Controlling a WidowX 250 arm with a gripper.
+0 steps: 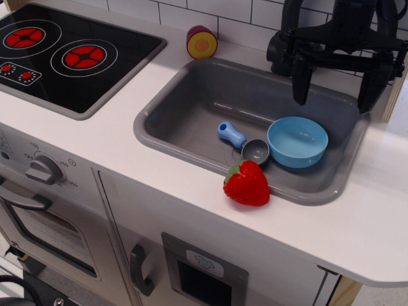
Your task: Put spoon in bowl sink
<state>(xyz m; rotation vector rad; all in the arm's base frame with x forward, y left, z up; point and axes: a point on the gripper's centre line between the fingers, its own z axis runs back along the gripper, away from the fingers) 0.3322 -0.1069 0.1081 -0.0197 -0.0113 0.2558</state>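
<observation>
A grey sink [191, 108] is set into a white counter [127, 137], and a black gripper [335, 89] is seen above its back right corner, with its two fingers [301, 86] spread wide apart and nothing held between them. A light blue bowl [298, 141] is placed upright on the sink floor toward the right side, below the gripper and apart from it. A spoon [242, 143] is laid on the sink floor just to the left of the bowl; its blue handle is pointed toward the back left, and its dark grey scoop is found right against the bowl's outer wall, outside the bowl. A red strawberry [246, 183] is rested on the front rim of the sink, close to the scoop. A black stovetop [95, 83] with red rings is seen at the left, and a small purple and yellow toy [201, 43] is stood by the tiled wall behind the sink.
</observation>
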